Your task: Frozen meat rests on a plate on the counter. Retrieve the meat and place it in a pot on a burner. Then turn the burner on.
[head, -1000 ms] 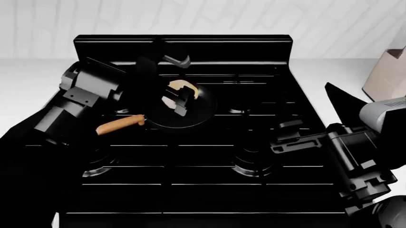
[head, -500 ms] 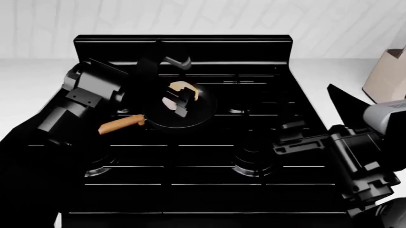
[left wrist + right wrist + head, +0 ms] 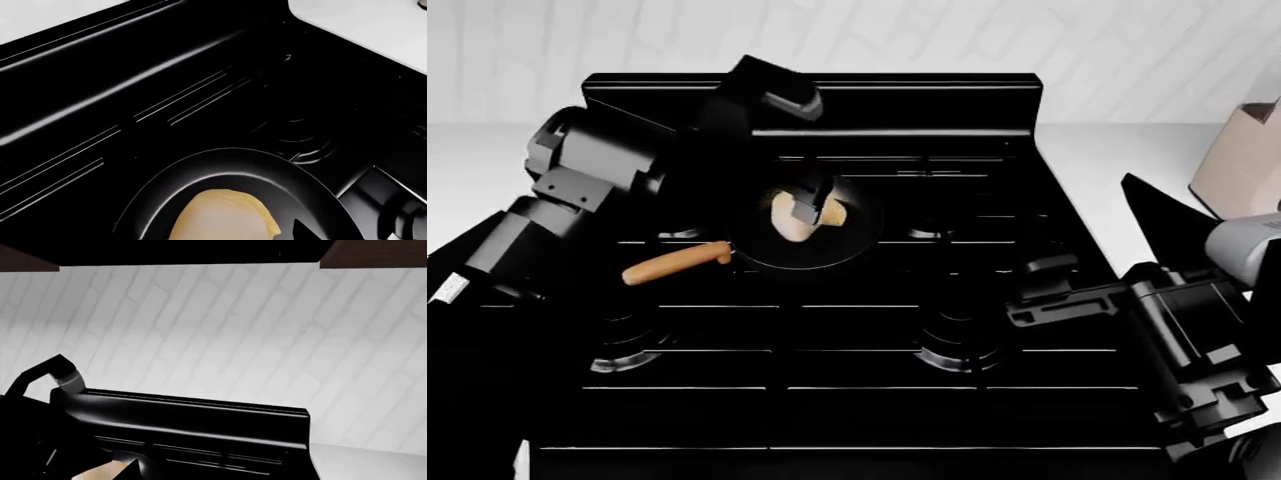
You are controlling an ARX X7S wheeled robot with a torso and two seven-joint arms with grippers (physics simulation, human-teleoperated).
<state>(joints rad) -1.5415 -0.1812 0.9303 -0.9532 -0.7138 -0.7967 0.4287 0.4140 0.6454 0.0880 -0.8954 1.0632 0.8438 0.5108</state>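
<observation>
The frozen meat (image 3: 790,216) (image 3: 223,217), a pale cream lump, lies inside the pot (image 3: 771,255) (image 3: 153,192), a shallow black pan with an orange-brown handle (image 3: 674,264). The pot sits between the back burners of the black stove. My left gripper (image 3: 813,212) hangs open just above the meat, its fingers either side of it. In the left wrist view one dark fingertip (image 3: 303,233) shows a gap from the meat. My right gripper (image 3: 1044,287) is open and empty over the front right of the stove. The plate is out of view.
White counter (image 3: 481,165) flanks the stove on both sides. A tan box (image 3: 1244,160) stands at the far right. The raised stove back panel (image 3: 814,92) (image 3: 187,415) is close behind my left arm. Front burners (image 3: 954,350) lie under dark grates.
My left arm has risen and drawn back from the pot, and more of the meat now shows in the pot. The right gripper has barely moved.
</observation>
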